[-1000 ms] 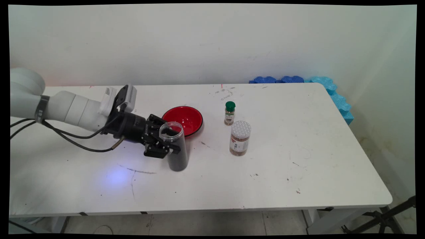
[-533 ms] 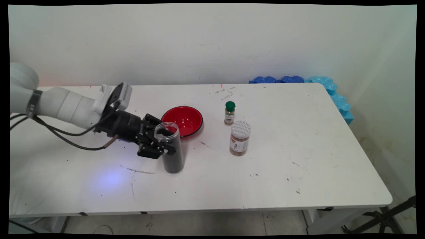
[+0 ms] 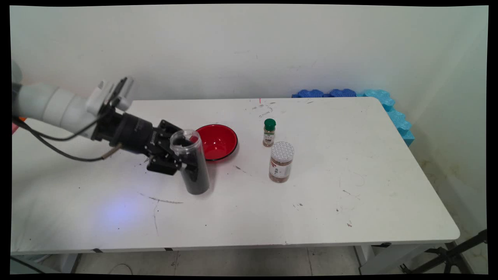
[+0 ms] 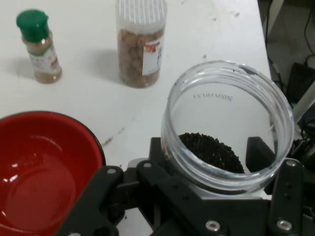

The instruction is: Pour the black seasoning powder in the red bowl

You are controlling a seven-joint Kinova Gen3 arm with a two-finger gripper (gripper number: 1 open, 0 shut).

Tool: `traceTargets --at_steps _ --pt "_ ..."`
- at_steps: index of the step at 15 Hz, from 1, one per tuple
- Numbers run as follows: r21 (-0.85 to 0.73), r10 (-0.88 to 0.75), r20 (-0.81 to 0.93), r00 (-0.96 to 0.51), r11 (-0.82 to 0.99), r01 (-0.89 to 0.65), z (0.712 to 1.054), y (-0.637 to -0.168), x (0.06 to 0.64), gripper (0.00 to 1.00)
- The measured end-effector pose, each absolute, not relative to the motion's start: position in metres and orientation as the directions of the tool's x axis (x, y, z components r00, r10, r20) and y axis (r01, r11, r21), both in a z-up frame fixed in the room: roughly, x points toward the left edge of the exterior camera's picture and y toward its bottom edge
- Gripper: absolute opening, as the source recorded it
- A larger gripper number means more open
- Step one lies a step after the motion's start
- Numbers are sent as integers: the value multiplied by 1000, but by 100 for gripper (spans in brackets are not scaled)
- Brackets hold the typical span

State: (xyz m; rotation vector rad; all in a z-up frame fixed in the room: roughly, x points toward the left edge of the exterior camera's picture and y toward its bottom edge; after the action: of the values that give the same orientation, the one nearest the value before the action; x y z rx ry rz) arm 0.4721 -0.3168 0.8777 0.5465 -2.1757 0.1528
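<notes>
End effector: black, two-fingered, clamping the open clear jar near its top. Jar: lidless, holding dark granules, tilting slightly, its base appearing to hang just above the counter. Red bowl: sitting just beside and behind the jar. Green-capped spice bottle and white-lidded jar: standing upright close together, right of the bowl. Blue foam pieces: lying beyond the counter's far right corner.
</notes>
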Motion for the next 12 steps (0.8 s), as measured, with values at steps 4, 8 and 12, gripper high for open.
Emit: traceTargets --at_steps 4,8,12 --pt "88 -319 798 -512 901 -425 908 -325 476 0" --pt "105 -325 804 -498 902 -419 925 -330 482 0" --pt "137 -359 798 -484 890 -435 934 -337 489 0"
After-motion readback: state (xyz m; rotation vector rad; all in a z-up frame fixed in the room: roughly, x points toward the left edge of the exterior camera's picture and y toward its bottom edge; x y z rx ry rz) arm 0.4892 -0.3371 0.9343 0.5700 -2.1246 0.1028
